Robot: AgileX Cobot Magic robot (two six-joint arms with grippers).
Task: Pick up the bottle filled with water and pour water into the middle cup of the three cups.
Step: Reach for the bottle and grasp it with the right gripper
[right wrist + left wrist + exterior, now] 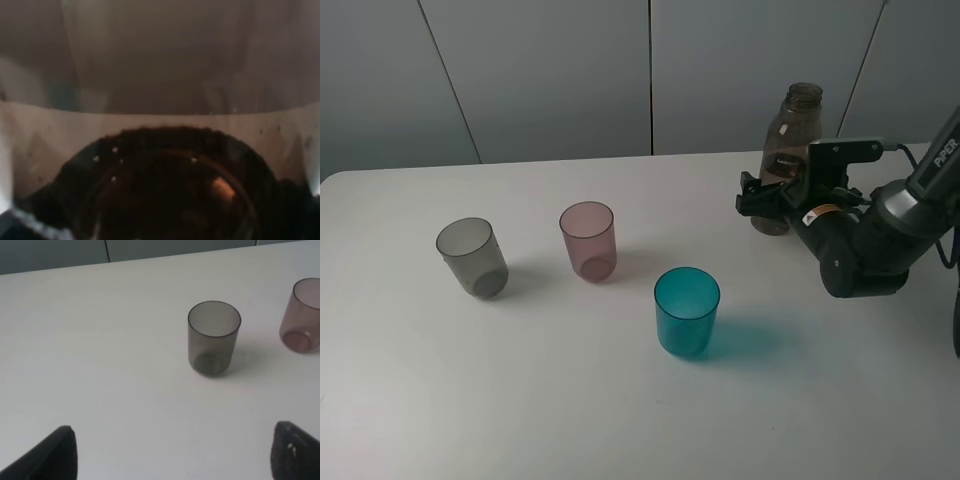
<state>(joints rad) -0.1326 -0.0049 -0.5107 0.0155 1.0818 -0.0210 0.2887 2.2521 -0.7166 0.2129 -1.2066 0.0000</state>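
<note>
The smoky-brown bottle (798, 130) stands upright at the back right of the white table (570, 400). My right gripper (767, 200) is open, its jaws on either side of the bottle's lower body. The bottle (165, 180) fills the right wrist view from very close, so the fingers are hidden there. The three cups stand in a slanted row: smoky grey (471, 257) on the left, the pink middle cup (588, 240), and teal (686, 311) nearest the front. My left gripper (172, 455) is open over bare table, short of the grey cup (213, 337). The pink cup (302, 315) shows at that view's edge.
A grey panelled wall (550, 70) runs behind the table's far edge. The right arm's dark body (865, 245) reaches in from the right, just behind and to the right of the teal cup. The left arm does not show in the exterior view.
</note>
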